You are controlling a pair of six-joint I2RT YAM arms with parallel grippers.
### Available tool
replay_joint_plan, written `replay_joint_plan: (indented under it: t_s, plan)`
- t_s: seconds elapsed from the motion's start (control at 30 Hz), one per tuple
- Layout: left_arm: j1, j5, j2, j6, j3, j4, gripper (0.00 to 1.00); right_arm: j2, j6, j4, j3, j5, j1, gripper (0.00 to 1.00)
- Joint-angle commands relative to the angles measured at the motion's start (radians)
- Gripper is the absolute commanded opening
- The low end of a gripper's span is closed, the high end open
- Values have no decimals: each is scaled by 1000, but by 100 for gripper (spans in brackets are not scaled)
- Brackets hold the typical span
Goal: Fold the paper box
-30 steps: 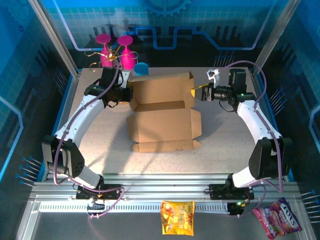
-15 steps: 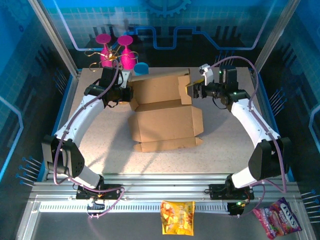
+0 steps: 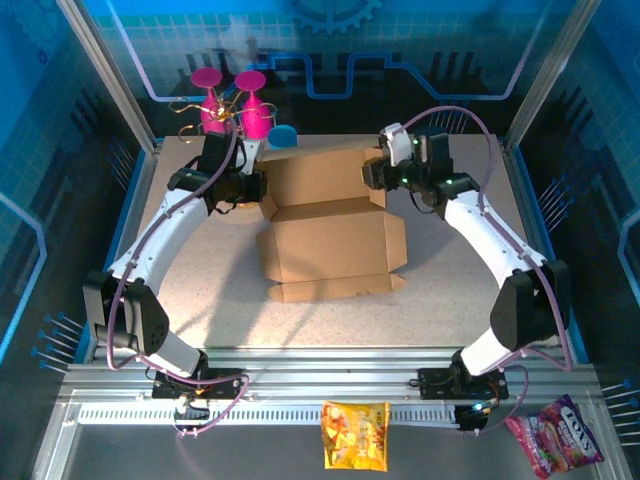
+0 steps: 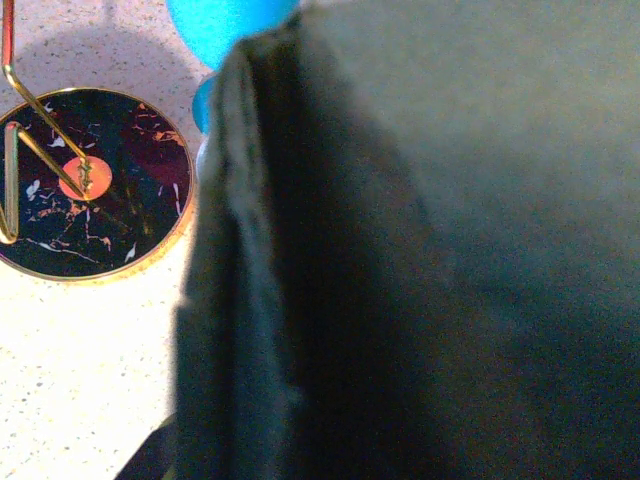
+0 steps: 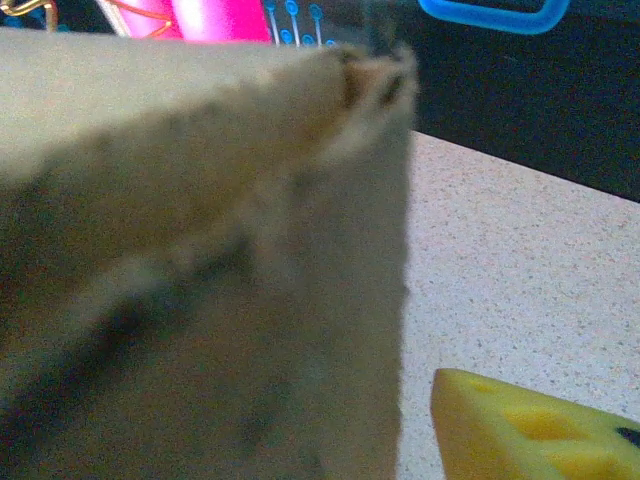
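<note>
While the box [image 3: 330,245] lies open in the middle of the bench [image 3: 450,290] with its far panel raised, the left fingers [image 3: 257,188] are clamped on that panel's left edge and the right fingers [image 3: 373,174] meet its right edge, their gap open, though how wide and whether it is closing is impossible to tell

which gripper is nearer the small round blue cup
Left. The left gripper sits just in front of the blue cup; the right gripper is farther to its right.
</note>
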Motion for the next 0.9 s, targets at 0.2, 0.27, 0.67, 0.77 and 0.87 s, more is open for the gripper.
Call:
replay_joint_plan:
  t_s: [0.2,0.27,0.67,0.77,0.87]
  plan:
    - [-16,-8,25,1,67,-32,0,63,20,-83,103,343,86,24]
    - [-29,-34,32,-3,76,-46,0,69,27,-113,120,382,93,19]
    - [-107,-227,122,-93,204,-201,0,114,89,-256,205,559,126,18]
    - [-113,-234,133,-103,215,-217,0,97,101,-236,188,518,118,30]
    - [-114,-238,143,-112,222,-232,0,81,108,-225,178,471,106,34]
